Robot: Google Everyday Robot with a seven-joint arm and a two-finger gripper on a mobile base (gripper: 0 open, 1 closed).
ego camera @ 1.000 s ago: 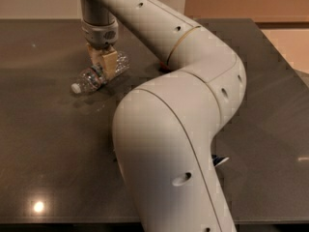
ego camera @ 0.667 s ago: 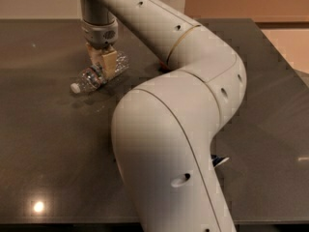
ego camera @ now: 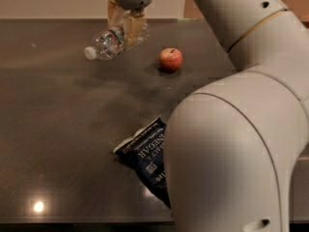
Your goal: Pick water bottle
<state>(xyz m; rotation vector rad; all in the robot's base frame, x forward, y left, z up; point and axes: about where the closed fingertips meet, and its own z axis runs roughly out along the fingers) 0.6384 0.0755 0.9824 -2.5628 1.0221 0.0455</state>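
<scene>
Reader: Location of water bottle (ego camera: 108,43) is being asked first. Where is it sitting?

Author: It is hanging in the upper left-centre of the camera view, tilting, with its white cap (ego camera: 90,52) pointing down and to the left. Its middle is resting inside the gripper (ego camera: 126,30). The clear ribbed body is showing plainly, while the label band is too small to read. The bottle appears to be hanging clear of the desk (ego camera: 48,129), and a faint shadow (ego camera: 96,81) is falling on the dark surface below it.

Reader: How are the fingers (ego camera: 139,27) standing?

Author: The tan fingers are clenching the bottle around its middle, one on either side. The gripper is reaching down from the top edge of the view, just above and to the right of the bottle.

Reader: What is lying around it?

Author: A red apple (ego camera: 171,59) is sitting upright on the desk to the right of the bottle, near it but apart from it. A dark blue snack bag (ego camera: 145,158) is lying flat well below, towards the near edge of the desk. The white arm (ego camera: 227,153) is filling the right side of the view and covering the right part of that bag.
</scene>
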